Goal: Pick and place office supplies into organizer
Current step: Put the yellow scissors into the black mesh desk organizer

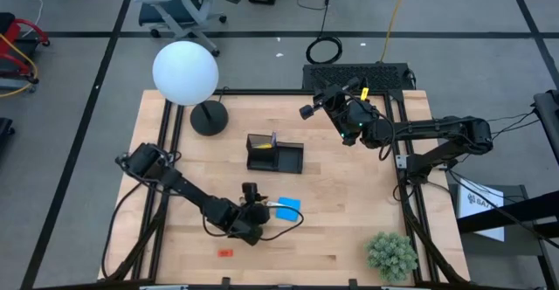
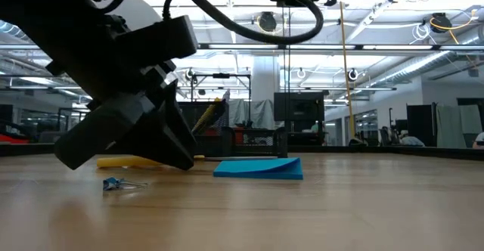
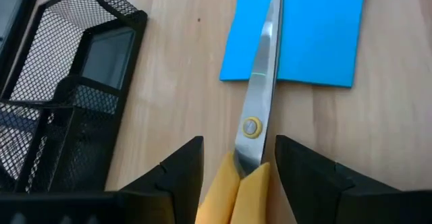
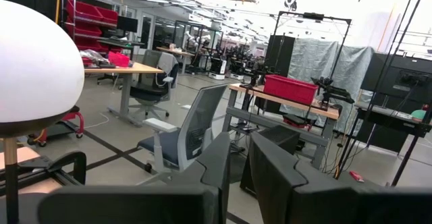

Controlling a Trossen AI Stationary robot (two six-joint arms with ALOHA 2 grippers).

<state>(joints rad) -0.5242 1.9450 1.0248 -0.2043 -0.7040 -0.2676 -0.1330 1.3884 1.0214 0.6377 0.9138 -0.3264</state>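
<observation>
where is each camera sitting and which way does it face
High view: above the table, looking straight down; both arms show, left tool by the blue pad, right tool raised near the far edge.
Low view: at tabletop height, looking level across; the left arm looms close.
Left wrist view: looks down past its own fingers straddling the scissors.
Right wrist view: faces the room, fingers near together.
Shared: the high, low and left wrist views show the blue pad; the high and left wrist views also show the organizer.
</observation>
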